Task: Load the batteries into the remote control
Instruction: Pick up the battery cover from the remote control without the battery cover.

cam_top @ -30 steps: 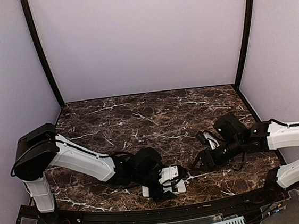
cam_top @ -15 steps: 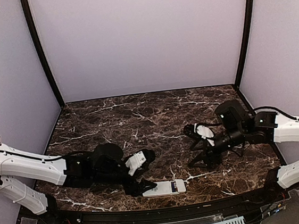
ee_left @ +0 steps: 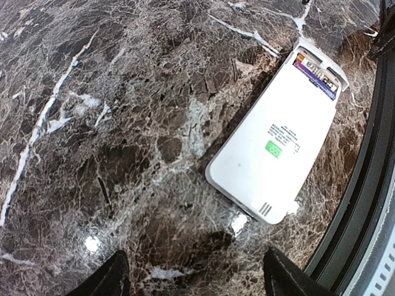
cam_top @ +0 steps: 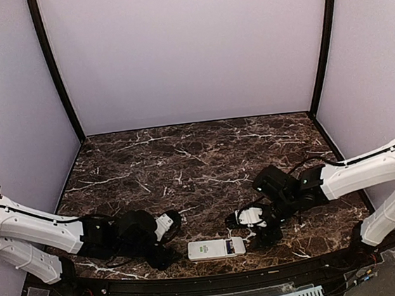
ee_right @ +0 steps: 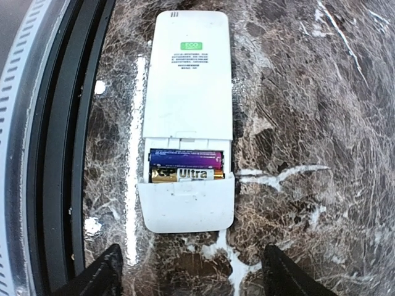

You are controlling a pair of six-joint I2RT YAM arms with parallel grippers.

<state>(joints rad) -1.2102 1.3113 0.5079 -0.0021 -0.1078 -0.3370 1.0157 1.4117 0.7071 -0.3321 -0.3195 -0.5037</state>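
The white remote control (cam_top: 216, 248) lies face down near the table's front edge. Its battery compartment is open at the right end, and two batteries (ee_right: 185, 166) lie in it side by side, one purple, one gold and white. A white cover plate (ee_right: 187, 203) sits at that end, half slid off. The remote control (ee_left: 278, 142) is ahead and to the right of my left gripper (ee_left: 194, 285), which is open, empty and clear of it. My right gripper (ee_right: 192, 279) is open just short of the cover plate and holds nothing. My left gripper (cam_top: 167, 249) and right gripper (cam_top: 257, 232) flank the remote.
The table's black raised front rim (ee_right: 62, 123) runs right beside the remote's long side and also shows as the rim (ee_left: 370, 203) in the left wrist view. Dark marble table (cam_top: 199, 162) stretches behind both arms, enclosed by pale walls.
My left arm has drawn back to the left, off the remote. My right arm has come down and forward to the remote's right end, its jaws wider than before.
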